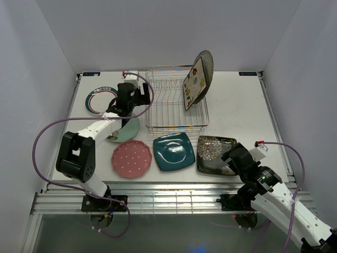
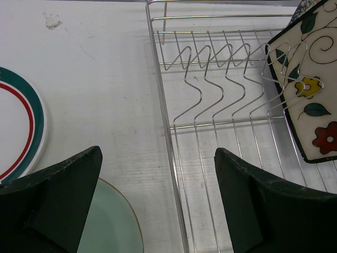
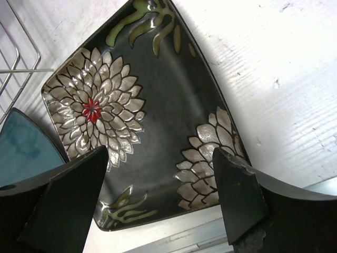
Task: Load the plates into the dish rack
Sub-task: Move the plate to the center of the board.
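Two plates stand on edge at the far right end of the silver wire dish rack (image 1: pixel 158 100): the cream floral square plate (image 1: pixel 194 83) leans on the speckled grey round plate (image 1: pixel 207 63), and the prongs hold them upright. Five lie flat on the white tabletop (image 1: pixel 237 105): white teal-rimmed round plate (image 1: pixel 97 100), mint round plate (image 1: pixel 126 132), pink dotted scalloped plate (image 1: pixel 131 158), teal square plate (image 1: pixel 174 151), black floral square plate (image 1: pixel 213 150). Left tool (image 2: pixel 158 205) hovers spread and empty over the rack's left rail. Right tool (image 3: pixel 160 195) is spread and empty above the black plate's near corner, which lies close to the tabletop edge and probably gives an easy lip to grasp. Prong slots left of the cream plate are free.
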